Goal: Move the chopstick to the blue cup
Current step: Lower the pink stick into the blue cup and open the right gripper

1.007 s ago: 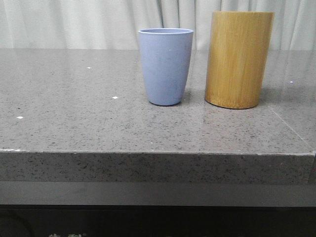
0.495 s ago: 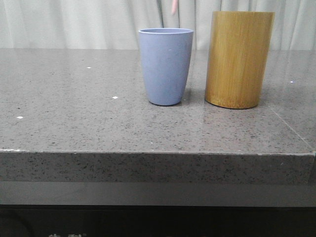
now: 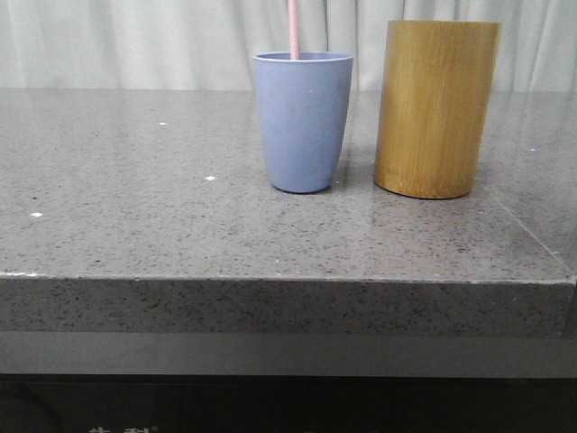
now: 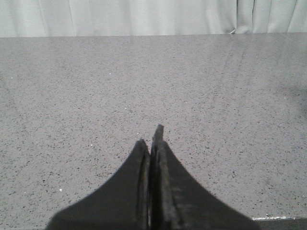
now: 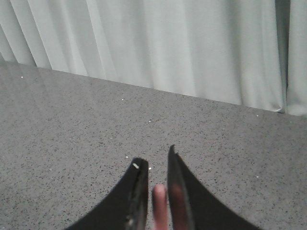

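The blue cup (image 3: pixel 303 122) stands upright on the grey stone table (image 3: pixel 135 216), left of the bamboo cylinder. A pale pink chopstick (image 3: pixel 293 29) comes down from above the front view and its lower end is inside the cup's mouth. In the right wrist view the chopstick's (image 5: pixel 160 206) end shows between the fingers of my right gripper (image 5: pixel 156 160). The jaws stand a little wider than the stick, with a dark gap on one side. My left gripper (image 4: pixel 149 135) is shut and empty over bare table. Neither gripper shows in the front view.
A taller, wider yellow-brown bamboo cylinder (image 3: pixel 436 108) stands close to the right of the blue cup. White curtains hang behind the table. The table's front edge (image 3: pixel 288 281) runs across the front view.
The chopstick was absent two seconds ago. Its tip then showed at the top, right of the cup's centre. It has now come down and left into the cup's mouth.
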Motion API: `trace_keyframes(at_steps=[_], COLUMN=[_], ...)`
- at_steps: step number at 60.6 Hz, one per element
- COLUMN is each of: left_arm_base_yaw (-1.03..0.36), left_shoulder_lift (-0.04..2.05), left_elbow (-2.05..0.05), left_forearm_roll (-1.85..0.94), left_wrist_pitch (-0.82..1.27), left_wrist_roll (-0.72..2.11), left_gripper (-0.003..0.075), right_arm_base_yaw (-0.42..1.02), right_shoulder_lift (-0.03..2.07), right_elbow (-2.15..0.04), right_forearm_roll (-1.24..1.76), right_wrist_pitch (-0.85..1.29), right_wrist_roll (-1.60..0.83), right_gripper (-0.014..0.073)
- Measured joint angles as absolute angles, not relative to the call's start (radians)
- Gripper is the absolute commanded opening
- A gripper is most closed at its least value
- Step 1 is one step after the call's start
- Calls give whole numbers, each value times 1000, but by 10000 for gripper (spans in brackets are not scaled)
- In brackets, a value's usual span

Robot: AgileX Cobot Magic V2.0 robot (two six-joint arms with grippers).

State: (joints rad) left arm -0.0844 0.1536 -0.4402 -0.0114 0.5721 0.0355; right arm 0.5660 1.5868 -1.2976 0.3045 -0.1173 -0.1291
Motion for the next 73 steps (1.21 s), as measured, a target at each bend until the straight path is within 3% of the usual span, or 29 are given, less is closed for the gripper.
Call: trace_keyframes(at_steps=[12, 21, 30, 43, 52, 73], left_arm_base_yaw=[-84, -84, -84, -84, -84, -84], left_shoulder_lift=[154, 154, 154, 154, 154, 154], left_elbow=[-440, -440, -440, -440, -440, -440], left_forearm_roll=[-11, -11, -11, -11, -11, -11], left_wrist_pitch=[572, 572, 572, 572, 572, 572], left_wrist_roll=[35, 35, 35, 35, 35, 35], left_gripper=[-19, -19, -19, -19, -19, -19], right_arm_base_yaw=[566, 564, 532, 423, 305, 35], right_shoulder_lift=[1568, 1520, 1494, 1491, 1464, 1262], right_elbow=[-1298, -1361, -1526, -1732, -1760, -1586], right_forearm_roll=[298, 262, 206, 158, 129, 103], right_wrist_pitch=[-109, 17, 311, 695, 857, 934], right_wrist_roll=[-129, -131, -131, -129, -129, -131], right_gripper=[220, 43, -120, -117, -117, -117])
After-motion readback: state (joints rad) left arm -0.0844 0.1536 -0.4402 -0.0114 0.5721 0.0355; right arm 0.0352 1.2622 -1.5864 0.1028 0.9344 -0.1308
